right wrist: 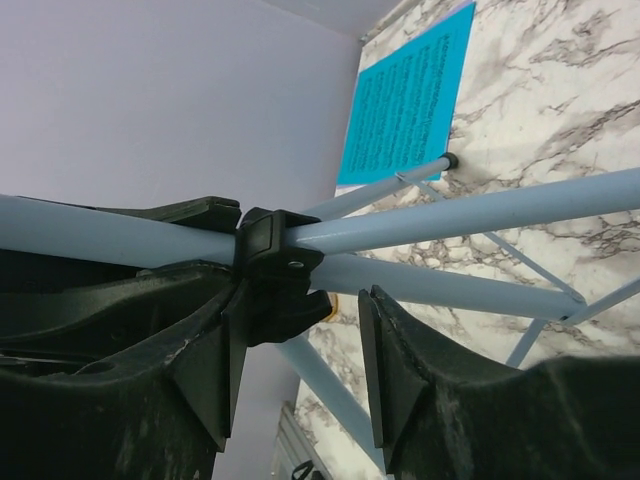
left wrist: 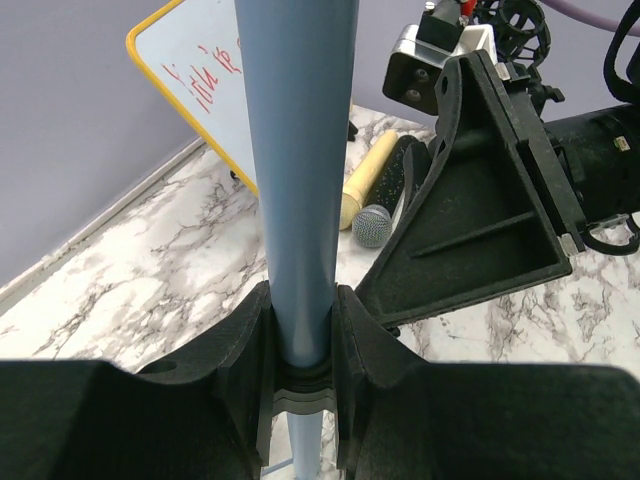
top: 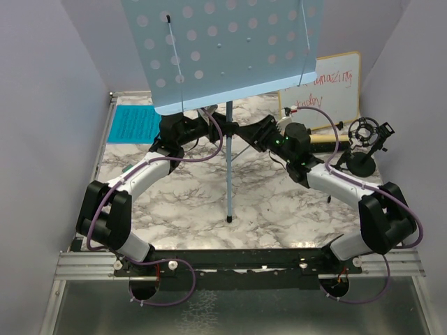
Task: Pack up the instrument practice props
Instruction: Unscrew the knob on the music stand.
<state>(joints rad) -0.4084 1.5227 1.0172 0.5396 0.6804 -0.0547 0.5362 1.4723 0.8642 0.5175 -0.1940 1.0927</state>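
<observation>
Both reach the music rack pole (left wrist: 298,150): left end effector (left wrist: 300,330) clamped on, right end effector (right wrist: 300,370) agape.

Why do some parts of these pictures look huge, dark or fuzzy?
Top view: the blue music rack looms large, close to the lens; soft light, faint shadows. Left wrist view: the left tool is a dark, featureless mass along the bottom; the cream microphone is clearer. Right wrist view: print on the cyan sheet is too small to read.
</observation>
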